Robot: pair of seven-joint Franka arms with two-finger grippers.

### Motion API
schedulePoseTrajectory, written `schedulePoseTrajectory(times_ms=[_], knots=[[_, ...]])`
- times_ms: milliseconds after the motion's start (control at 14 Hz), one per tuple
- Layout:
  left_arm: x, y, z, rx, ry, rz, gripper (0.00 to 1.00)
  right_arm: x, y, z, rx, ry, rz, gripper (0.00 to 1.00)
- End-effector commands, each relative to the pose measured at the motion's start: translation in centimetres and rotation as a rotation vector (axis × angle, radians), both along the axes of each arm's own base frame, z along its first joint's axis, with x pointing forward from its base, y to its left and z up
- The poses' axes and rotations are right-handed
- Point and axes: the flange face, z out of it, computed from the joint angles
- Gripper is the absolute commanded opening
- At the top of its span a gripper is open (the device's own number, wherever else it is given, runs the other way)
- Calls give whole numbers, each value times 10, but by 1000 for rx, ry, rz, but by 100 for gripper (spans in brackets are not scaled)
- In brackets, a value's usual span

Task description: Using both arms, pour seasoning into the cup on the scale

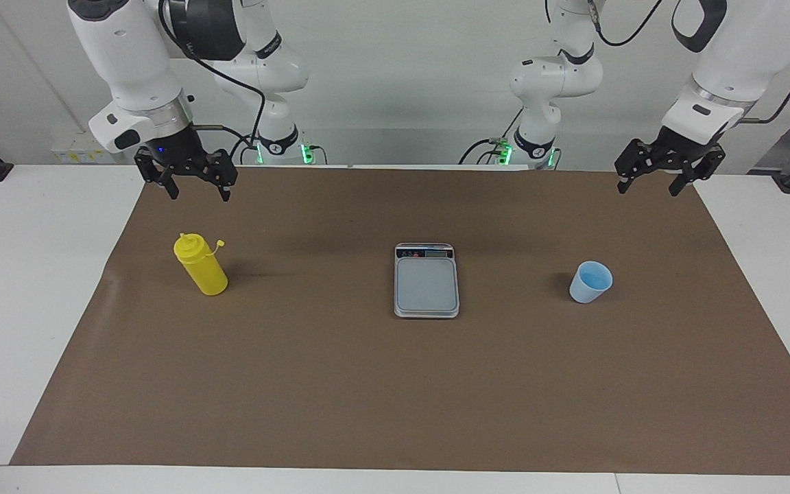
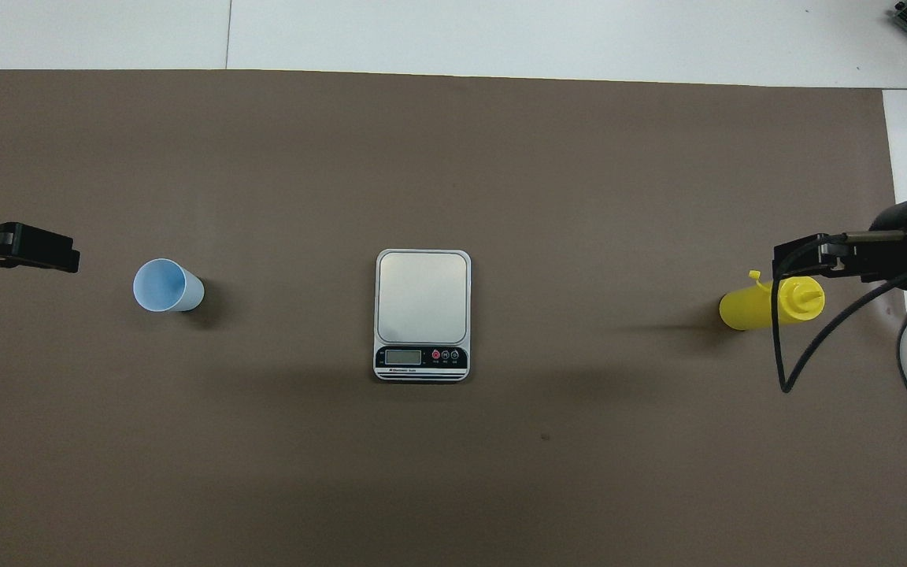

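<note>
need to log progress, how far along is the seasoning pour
Nothing looks done: the cup stands on the mat toward the left arm's end, off the scale. Nothing is in hand; the left gripper and right gripper hang open. The yellow bottle stands untouched. Placing the cup and pouring remain.

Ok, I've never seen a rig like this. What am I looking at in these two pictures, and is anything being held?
Two white robot arms work at one table. One picture faces them from across the table; the other looks down from above their end. The left gripper and right gripper both hang open and empty above the brown mat. On the mat stand a yellow seasoning bottle toward the right arm's end, a silver scale in the middle with nothing on its plate, and a light-blue cup toward the left arm's end. Nothing is held.
</note>
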Motion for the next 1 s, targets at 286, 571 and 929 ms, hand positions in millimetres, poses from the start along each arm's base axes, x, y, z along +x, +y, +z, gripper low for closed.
schedulePoseTrajectory(times_ms=[286,571,929], knots=[[1,-1,-1,-11,12,8,100,-6,-3,0,20,-5,8,100],[1,-1,-3,-11,10,14,100,-6,-3,0,20,-5,8,100],[9,-9,-32,-18,-19,44,100,-6,-3,0,20,-5,8,100]])
